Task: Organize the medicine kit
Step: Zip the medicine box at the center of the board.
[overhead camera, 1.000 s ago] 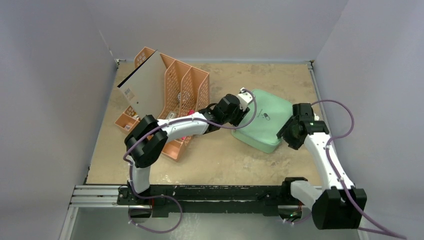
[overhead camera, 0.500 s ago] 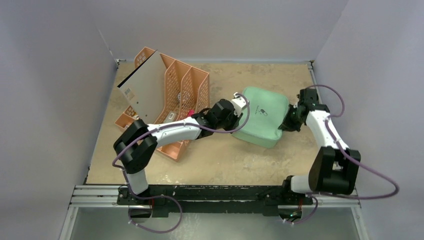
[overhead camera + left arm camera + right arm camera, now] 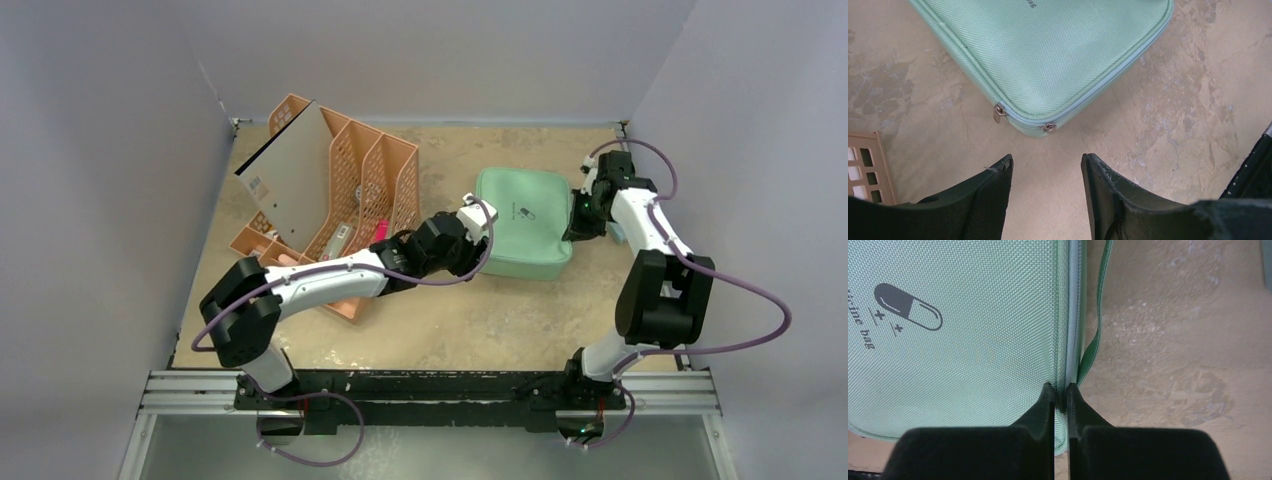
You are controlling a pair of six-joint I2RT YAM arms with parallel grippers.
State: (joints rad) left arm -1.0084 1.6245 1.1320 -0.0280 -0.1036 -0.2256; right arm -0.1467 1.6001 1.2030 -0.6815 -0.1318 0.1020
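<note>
The medicine kit (image 3: 520, 225) is laid flat and zipped shut on the table (image 3: 470, 320), right of centre, between the two claws; the orange rack (image 3: 365, 180) is stood well to its left. The left claw (image 3: 1046, 162) is held open and empty just short of the kit's near corner, where two zipper pulls (image 3: 998, 111) are seen side by side; the kit is not touched there. The right claw (image 3: 1060, 390) is closed tight on the zipper seam at the kit's right edge, beside a thin green strap (image 3: 1095, 340); a pill logo (image 3: 908, 306) is printed on the lid.
</note>
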